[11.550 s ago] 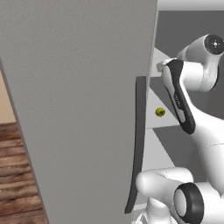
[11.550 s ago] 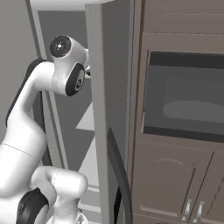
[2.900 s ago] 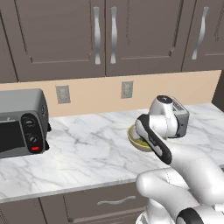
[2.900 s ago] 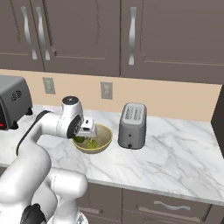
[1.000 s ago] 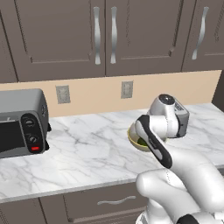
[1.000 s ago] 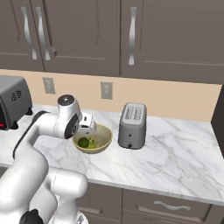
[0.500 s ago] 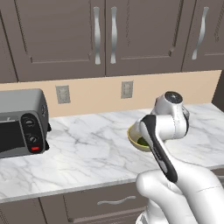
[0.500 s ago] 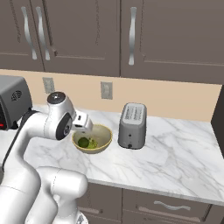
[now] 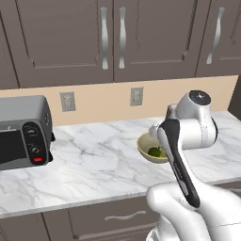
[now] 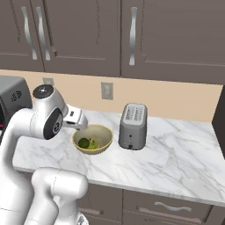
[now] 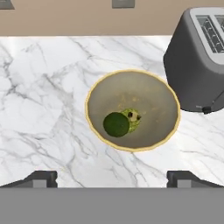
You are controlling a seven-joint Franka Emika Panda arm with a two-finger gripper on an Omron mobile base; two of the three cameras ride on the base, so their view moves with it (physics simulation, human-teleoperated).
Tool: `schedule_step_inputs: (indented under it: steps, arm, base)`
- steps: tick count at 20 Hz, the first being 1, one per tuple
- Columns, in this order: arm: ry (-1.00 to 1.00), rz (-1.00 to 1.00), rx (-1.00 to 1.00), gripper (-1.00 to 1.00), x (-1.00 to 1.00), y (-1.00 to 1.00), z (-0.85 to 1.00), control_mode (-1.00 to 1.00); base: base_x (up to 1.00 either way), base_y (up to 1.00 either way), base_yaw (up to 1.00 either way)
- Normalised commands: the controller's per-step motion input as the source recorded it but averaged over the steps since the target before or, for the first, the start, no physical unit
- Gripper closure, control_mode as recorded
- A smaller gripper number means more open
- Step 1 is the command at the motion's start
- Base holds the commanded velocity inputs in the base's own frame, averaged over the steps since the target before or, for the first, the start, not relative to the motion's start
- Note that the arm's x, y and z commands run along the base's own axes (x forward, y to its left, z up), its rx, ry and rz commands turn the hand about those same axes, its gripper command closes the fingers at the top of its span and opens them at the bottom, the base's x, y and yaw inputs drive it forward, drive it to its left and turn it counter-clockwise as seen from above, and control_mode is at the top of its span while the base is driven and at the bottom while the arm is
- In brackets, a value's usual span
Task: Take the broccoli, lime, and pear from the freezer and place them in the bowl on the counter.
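The pale olive-tan bowl [image 11: 153, 94] stands on the white marble counter [image 11: 43, 105], left of the toaster. Inside it a dark green lime [image 11: 116, 124] lies against the small yellow-green broccoli [image 11: 134, 117]. My gripper [image 11: 113, 178] hangs open above the bowl's near side, its two dark fingertips [image 11: 40, 176] spread wide with nothing between them. From the right base view the hand [image 10: 75, 119] hovers over the left rim of the bowl [image 10: 104, 132], with the lime [image 10: 83, 143] and broccoli [image 10: 92, 143] below it. The left base view shows the bowl [image 9: 142, 145] partly behind my arm. The pear and the freezer are out of view.
A silver toaster [image 10: 133, 119] stands close to the bowl's right. A dark toaster oven [image 9: 21, 136] sits at the counter's left end. Dark brown wall cabinets [image 9: 113, 37] hang above, and drawers run below the counter edge.
My arm has lifted and drawn back from the bowl, so the hand now sits higher over it. The lime and broccoli have stayed where they were.
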Motion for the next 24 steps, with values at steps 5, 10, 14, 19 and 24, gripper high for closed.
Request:
schedule_step_inputs:
  steps: [5, 10, 14, 19, 24]
  arm:
    - [-0.01, -0.01, 0.00, -1.00, -0.62, -0.09, 0.51, -1.00]
    - [-0.04, 0.00, 0.00, -1.00, -0.85, -0.02, 0.34, -1.00]
    - [-0.01, 0.00, 0.00, -1.00, -0.73, -0.03, 0.44, -1.00]
    - [0.00, 0.00, -0.01, -1.00, -0.72, 0.00, 0.39, -1.00]
    - [0.00, 0.00, 0.00, -1.00, -0.61, 0.00, 0.28, -1.00]
  base:
    - [0.00, 0.00, 0.00]
    - [0.00, 0.00, 0.00]
    - [0.00, 0.00, 0.00]
    - [0.00, 0.00, 0.00]
    - [0.00, 0.00, 0.00]
